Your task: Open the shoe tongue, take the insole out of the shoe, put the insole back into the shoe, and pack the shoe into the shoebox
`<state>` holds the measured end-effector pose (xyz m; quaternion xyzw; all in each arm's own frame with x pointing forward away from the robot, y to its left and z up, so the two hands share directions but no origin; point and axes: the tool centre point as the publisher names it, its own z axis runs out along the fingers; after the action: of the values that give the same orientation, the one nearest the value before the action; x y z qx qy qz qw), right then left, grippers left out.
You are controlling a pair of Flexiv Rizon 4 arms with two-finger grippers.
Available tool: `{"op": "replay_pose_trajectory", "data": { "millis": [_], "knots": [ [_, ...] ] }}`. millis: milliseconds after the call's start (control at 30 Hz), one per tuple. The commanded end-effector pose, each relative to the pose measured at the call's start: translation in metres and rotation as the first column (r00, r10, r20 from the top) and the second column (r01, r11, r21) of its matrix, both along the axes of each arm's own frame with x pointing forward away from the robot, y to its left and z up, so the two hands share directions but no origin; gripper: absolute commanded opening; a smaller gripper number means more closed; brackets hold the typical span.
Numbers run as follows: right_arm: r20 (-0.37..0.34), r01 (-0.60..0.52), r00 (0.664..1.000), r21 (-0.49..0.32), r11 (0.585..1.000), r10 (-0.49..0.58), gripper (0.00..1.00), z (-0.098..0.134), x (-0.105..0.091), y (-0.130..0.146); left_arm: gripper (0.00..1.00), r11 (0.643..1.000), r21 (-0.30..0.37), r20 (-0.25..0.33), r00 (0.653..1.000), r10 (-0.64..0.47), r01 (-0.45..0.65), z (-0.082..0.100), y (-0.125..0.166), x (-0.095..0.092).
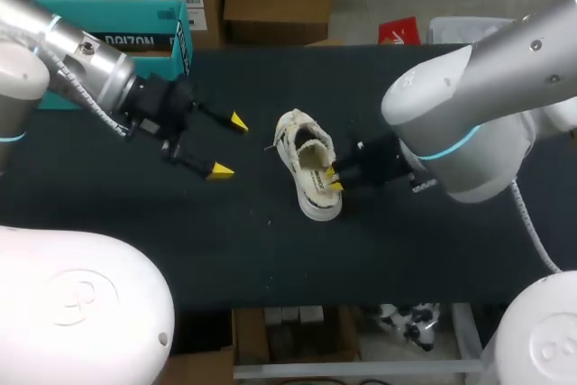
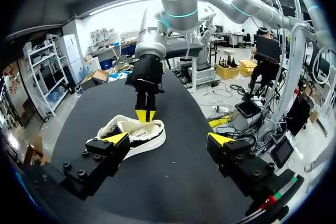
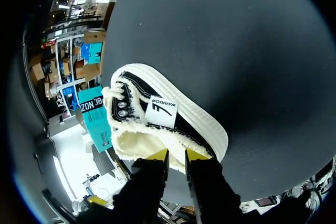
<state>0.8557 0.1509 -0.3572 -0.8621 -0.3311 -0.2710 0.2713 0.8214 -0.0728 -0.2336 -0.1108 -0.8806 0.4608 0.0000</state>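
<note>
A cream-white sneaker [image 1: 311, 169] with fleece lining stands upright in the middle of the black table, also seen in the left wrist view [image 2: 134, 132] and the right wrist view [image 3: 173, 124]. My right gripper [image 1: 334, 178] has its yellow tips at the shoe's fleece collar [image 3: 176, 156]; a narrow gap shows between them with the collar's edge in it. My left gripper [image 1: 230, 145] hangs wide open to the left of the shoe, apart from it [image 2: 168, 139]. The teal shoebox [image 1: 117, 20] stands at the table's back left corner.
The black tabletop [image 1: 406, 250] runs to a front edge well below the shoe. My right arm's thick links [image 1: 478, 105] hang over the table's right part, and my left arm [image 1: 81, 65] crosses in front of the shoebox.
</note>
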Motion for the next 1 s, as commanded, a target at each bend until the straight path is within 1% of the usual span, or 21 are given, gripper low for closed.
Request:
{"op": "replay_pose_trajectory", "data": {
  "millis": [33,67,133,167,433,467,500,533,567,600,633,667,700,733,767,800,833,1000],
  "knots": [
    [0.005,-0.072,0.997,0.096,0.993,0.071,0.44,0.021,-0.003,-0.040,1.00,0.997,0.058,-0.055,0.997,0.054,-0.050,0.000,-0.001,-0.011],
    [0.003,-0.094,0.996,0.103,0.990,0.094,1.00,0.023,-0.001,-0.043,1.00,0.994,0.098,-0.071,0.996,0.053,-0.046,-0.001,0.000,-0.012],
    [-0.001,-0.164,0.986,0.137,0.977,0.165,1.00,0.032,0.001,-0.051,1.00,0.994,0.098,-0.071,0.996,0.053,-0.046,-0.001,0.000,-0.012],
    [-0.005,-0.207,0.978,0.167,0.964,0.211,1.00,0.037,0.002,-0.055,1.00,0.994,0.098,-0.071,0.996,0.053,-0.046,-0.001,0.000,-0.012],
    [-0.005,-0.207,0.978,0.167,0.964,0.211,1.00,0.037,0.002,-0.055,1.00,0.994,0.098,-0.071,0.996,0.053,-0.046,-0.001,0.000,-0.012],
    [-0.005,-0.207,0.978,0.167,0.964,0.211,1.00,0.037,0.002,-0.055,1.00,0.993,0.071,-0.116,0.988,0.106,-0.098,0.000,-0.002,-0.010],
    [-0.005,-0.207,0.978,0.167,0.964,0.211,1.00,0.037,0.002,-0.055,1.00,0.990,0.064,-0.142,0.980,0.136,-0.128,0.000,-0.004,-0.008],
    [-0.005,-0.224,0.974,0.167,0.960,0.228,1.00,0.036,0.006,-0.056,1.00,0.979,0.088,-0.153,0.969,0.193,-0.181,-0.001,-0.007,-0.007],
    [0.004,-0.249,0.968,0.162,0.955,0.252,1.00,0.036,0.008,-0.058,1.00,0.963,0.131,-0.171,0.951,0.257,-0.237,-0.003,-0.011,-0.006],
    [0.018,-0.289,0.957,0.155,0.945,0.289,1.00,0.038,0.010,-0.059,1.00,0.949,0.170,-0.191,0.936,0.297,-0.266,-0.004,-0.014,-0.007],
    [0.011,-0.317,0.948,0.137,0.938,0.319,1.00,0.041,0.012,-0.060,1.00,0.919,0.225,-0.221,0.901,0.373,-0.325,-0.006,-0.017,-0.005],
    [0.009,-0.337,0.941,0.118,0.934,0.338,1.00,0.043,0.013,-0.060,1.00,0.875,0.287,-0.220,0.862,0.456,-0.390,-0.008,-0.020,-0.003],
    [0.008,-0.373,0.928,0.093,0.923,0.374,1.00,0.045,0.015,-0.060,1.00,0.837,0.345,-0.206,0.836,0.508,-0.424,-0.010,-0.023,-0.003],
    [0.005,-0.412,0.911,0.061,0.909,0.413,1.00,0.048,0.016,-0.059,1.00,0.783,0.412,-0.154,0.812,0.563,-0.466,-0.012,-0.025,-0.003],
    [-0.007,-0.436,0.900,0.036,0.899,0.437,1.00,0.050,0.017,-0.059,1.00,0.727,0.463,-0.089,0.790,0.607,-0.507,-0.015,-0.025,-0.001],
    [-0.022,-0.447,0.894,0.007,0.895,0.447,1.00,0.052,0.018,-0.058,1.00,0.727,0.463,-0.089,0.790,0.607,-0.507,-0.015,-0.025,-0.001],
    [-0.053,-0.471,0.881,-0.025,0.882,0.469,1.00,0.055,0.018,-0.057,1.00,0.727,0.463,-0.089,0.790,0.607,-0.507,-0.015,-0.025,-0.001],
    [-0.053,-0.471,0.881,-0.025,0.882,0.469,1.00,0.055,0.018,-0.057,1.00,0.727,0.463,-0.089,0.790,0.607,-0.507,-0.015,-0.025,-0.001]
  ]
}}
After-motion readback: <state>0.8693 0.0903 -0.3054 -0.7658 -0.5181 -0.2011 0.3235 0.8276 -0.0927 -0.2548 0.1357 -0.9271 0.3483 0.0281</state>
